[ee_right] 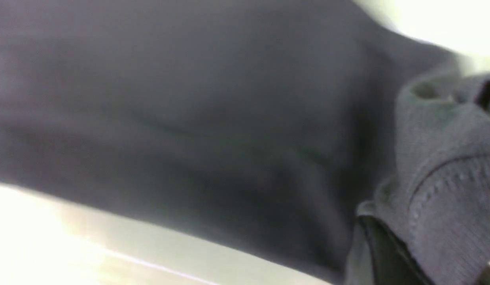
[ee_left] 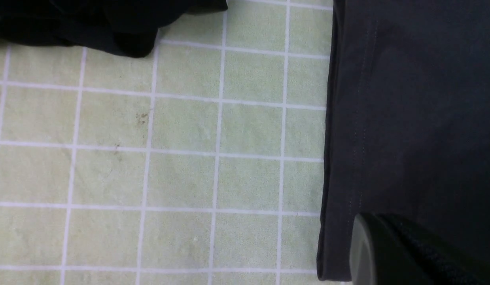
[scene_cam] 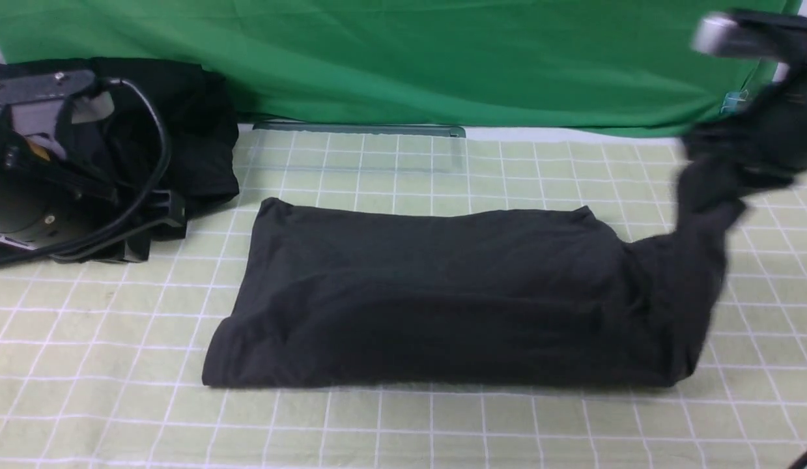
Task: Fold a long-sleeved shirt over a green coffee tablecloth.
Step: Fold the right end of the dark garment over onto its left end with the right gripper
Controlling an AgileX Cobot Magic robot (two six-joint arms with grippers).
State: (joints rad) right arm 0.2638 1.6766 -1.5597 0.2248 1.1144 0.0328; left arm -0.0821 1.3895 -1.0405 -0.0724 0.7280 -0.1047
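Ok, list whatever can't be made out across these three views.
- Front view: the right hand is motion-blurred, its grip hidden by the lifted end of the charcoal-black long-sleeved shirt.
- Right wrist view: partly blurred; shirt fabric fills it.
- Left wrist view: the left hand is cut off by the frame edge.
- Front view: the heap of black garments sits partly behind the left arm.

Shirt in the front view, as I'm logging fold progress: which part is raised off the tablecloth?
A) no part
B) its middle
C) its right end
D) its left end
C: the right gripper grips the shirt by its right end and holds it above the tablecloth, while the rest lies flat.
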